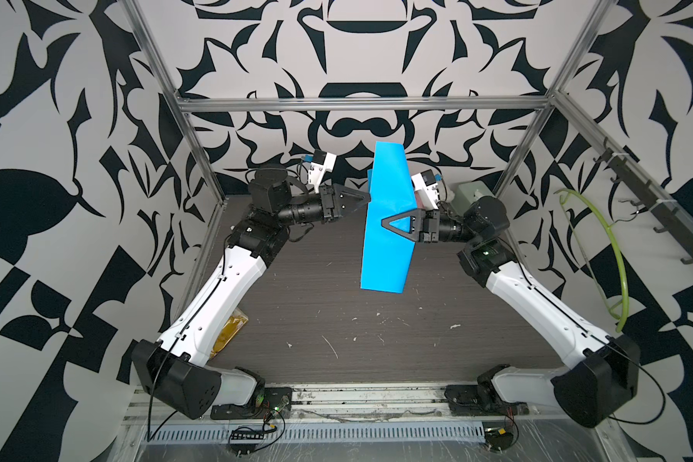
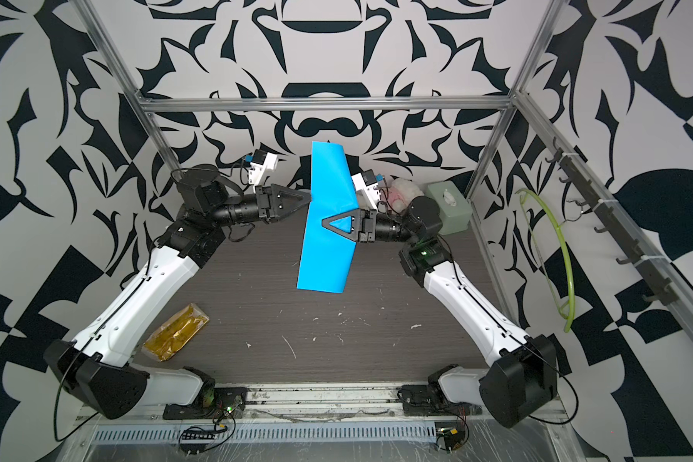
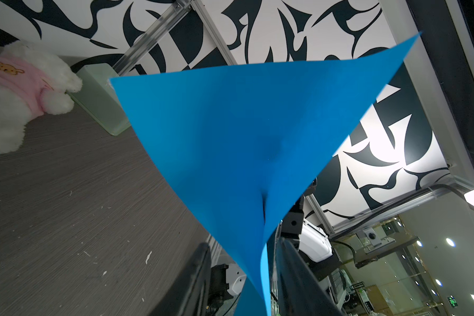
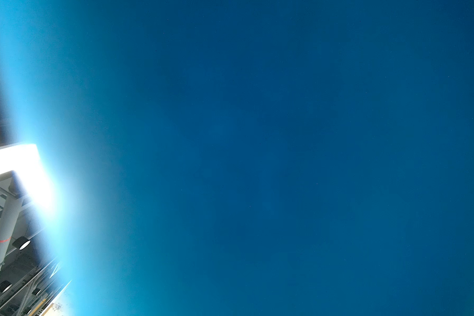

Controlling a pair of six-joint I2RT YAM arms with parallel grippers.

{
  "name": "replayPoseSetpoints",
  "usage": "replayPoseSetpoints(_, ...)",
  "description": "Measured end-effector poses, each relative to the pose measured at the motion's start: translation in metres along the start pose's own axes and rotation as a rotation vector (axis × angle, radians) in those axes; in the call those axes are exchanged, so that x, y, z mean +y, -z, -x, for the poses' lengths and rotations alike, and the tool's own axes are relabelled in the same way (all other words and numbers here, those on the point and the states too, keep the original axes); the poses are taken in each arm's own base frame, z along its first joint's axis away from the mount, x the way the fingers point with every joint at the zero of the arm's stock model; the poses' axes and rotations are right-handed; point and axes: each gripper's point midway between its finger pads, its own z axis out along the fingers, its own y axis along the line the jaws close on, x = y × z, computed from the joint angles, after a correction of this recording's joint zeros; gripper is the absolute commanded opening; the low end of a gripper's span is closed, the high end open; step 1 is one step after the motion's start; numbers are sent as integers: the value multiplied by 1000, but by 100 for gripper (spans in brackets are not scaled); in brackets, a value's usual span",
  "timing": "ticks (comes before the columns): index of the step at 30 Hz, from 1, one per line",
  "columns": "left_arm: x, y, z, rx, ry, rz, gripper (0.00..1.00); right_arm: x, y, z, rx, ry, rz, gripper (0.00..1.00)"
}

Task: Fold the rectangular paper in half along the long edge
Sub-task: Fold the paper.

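A bright blue rectangular paper [image 1: 385, 256] [image 2: 324, 262] is hanging in the air above the far half of the table [image 1: 317, 320], clear of the table's surface. It is squeezed narrow at its middle and flaring toward both ends. The right gripper [image 1: 384, 225] [image 2: 324, 222] is clamping shut on the paper's middle from one long side, one black finger lying across the sheet. The left gripper [image 1: 367, 198] [image 2: 308, 198] is meeting the opposite long edge. Its fingers [image 3: 195, 276] are standing apart, the paper [image 3: 244, 131] passing through the gap. Blue paper [image 4: 285, 150] is filling the right wrist view.

Left gripper [image 1: 368, 198] ajar, right gripper [image 1: 383, 224] tight
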Motion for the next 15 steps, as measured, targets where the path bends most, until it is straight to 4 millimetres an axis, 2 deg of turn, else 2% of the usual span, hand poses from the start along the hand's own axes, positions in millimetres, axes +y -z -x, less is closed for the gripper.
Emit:
replayPoseSetpoints(6,1,-4,-4,15,11,-1,41,-2,0,0,0,-3,-2,4)
replayPoseSetpoints(11,0,-5,-7,24,13,-3,23,-11,-2,1,1,-21,-10,4)
replayPoseSetpoints(15,0,-6,-8,29,15,-3,0,-18,-3,1,4,-37,-18,4)
